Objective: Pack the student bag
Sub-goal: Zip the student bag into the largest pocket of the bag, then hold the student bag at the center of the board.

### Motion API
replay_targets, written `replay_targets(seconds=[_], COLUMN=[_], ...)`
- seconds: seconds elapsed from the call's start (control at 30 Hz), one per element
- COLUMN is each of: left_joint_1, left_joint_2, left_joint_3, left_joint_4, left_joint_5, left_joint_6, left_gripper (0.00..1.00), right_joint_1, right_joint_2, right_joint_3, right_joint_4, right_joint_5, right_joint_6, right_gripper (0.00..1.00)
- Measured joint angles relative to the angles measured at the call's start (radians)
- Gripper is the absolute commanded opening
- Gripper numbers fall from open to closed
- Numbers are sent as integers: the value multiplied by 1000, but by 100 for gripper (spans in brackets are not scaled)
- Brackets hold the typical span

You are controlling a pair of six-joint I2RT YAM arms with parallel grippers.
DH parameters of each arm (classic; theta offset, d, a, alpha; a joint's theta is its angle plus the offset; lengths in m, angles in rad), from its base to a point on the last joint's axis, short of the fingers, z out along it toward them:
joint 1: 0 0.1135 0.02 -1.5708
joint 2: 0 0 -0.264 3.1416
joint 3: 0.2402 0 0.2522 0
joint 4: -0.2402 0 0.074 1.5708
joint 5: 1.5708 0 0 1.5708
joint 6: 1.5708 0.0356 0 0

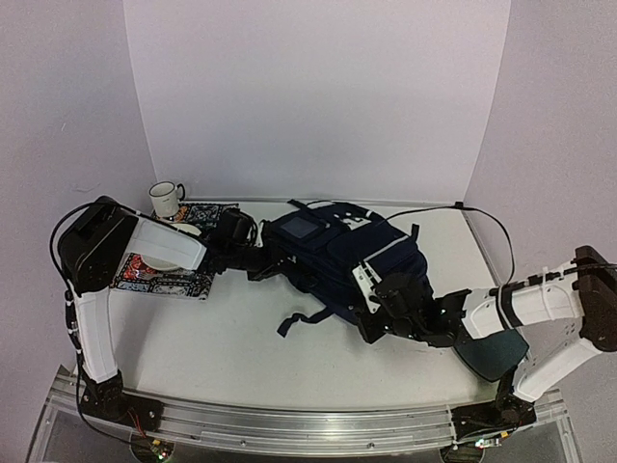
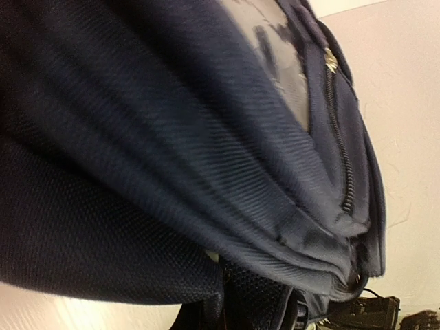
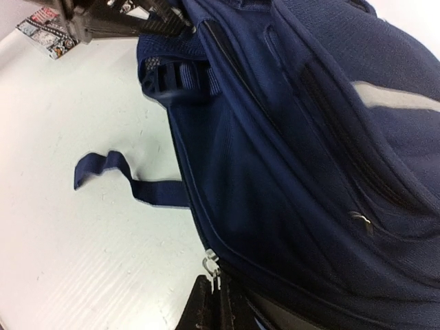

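The student bag (image 1: 337, 253), navy with white piping and a pale patch, lies on its side mid-table. My left gripper (image 1: 274, 265) is shut on fabric at the bag's left end. In the left wrist view the ribbed navy cloth of the bag (image 2: 206, 151) fills the frame and dark mesh hides the fingers. My right gripper (image 1: 372, 316) sits at the bag's near right edge. In the right wrist view, the right gripper (image 3: 221, 302) is shut on the silver zip pull (image 3: 213, 265) at the seam of the bag (image 3: 295, 158).
A white mug (image 1: 167, 199) stands at the back left beside a patterned placemat (image 1: 208, 212). The same placemat (image 1: 164, 282) lies under the left arm. A loose navy strap (image 1: 301, 318) trails toward the front. A dark green object (image 1: 492, 353) lies under the right arm.
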Motion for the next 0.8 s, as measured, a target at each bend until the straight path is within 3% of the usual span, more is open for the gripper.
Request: replay_targets(seconds=[0.17,0.3,0.43,0.6,0.8], left_joint_1=[65,96,169,180,20], left_joint_2=[122,165,146,-5,-138], left_joint_3=[163,236,212,45,-82], left_joint_4=[-90,-127,-120,-127,-86], left_joint_5=[35,17,-51,-131,-139], left_joint_6=[63,97,85,45,-21], left_gripper=[5,42,62,68,69], right_joint_1=[-7,-11,-10,-8,-4], right_joint_2=[18,104,199,295,339], right_joint_3=[28,104,172,261,302], right_joint_4=[-7,-10,-26,-13,20], right_joint_5=[-22,-48,-73,-106,-135], right_joint_6=[2,24,51,74,88], right_gripper=[0,0,0,0,0])
